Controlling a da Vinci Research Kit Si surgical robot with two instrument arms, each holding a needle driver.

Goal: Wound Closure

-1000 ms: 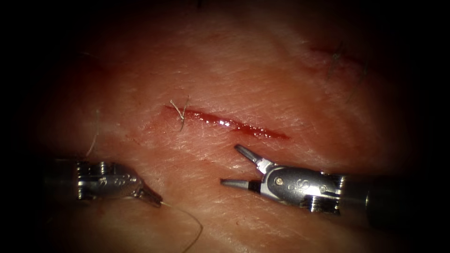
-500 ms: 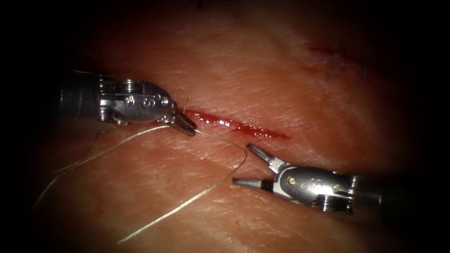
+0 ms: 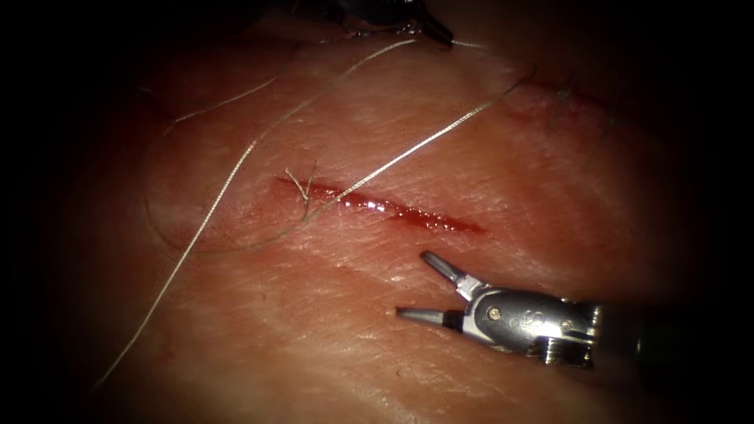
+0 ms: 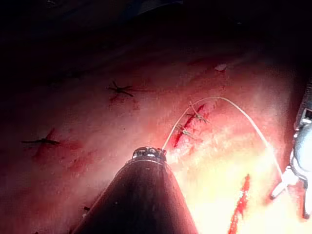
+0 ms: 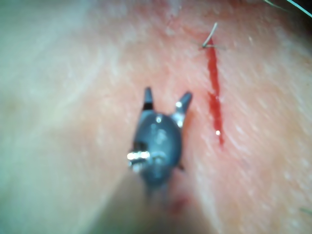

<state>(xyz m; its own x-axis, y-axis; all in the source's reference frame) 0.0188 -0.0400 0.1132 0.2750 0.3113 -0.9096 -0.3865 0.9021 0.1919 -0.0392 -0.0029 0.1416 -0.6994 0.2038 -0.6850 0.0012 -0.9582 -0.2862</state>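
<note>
Left end effector [image 3: 428, 30] risen, thread [image 3: 377, 169] trailing

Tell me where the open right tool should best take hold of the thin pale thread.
Probably the straight strand of thin pale thread rising rightward from the red cut, approached from below by the empty silver right tool: it runs alone there, nearest those open jaws.

Over on the far right there's a second short cut [image 3: 561, 88], dull red, with dark stitch ends [image 3: 559, 102] sticking up out of it. The left wrist view picks up more stitched spots: a dark star-shaped knot [image 4: 119, 89], another dark stitch [image 4: 41, 142] lying across a reddish mark well apart from it, and a red slit [image 4: 191, 124] crossed by pale stitches. A small white fleck [image 4: 221, 67] sits near that slit.
</note>
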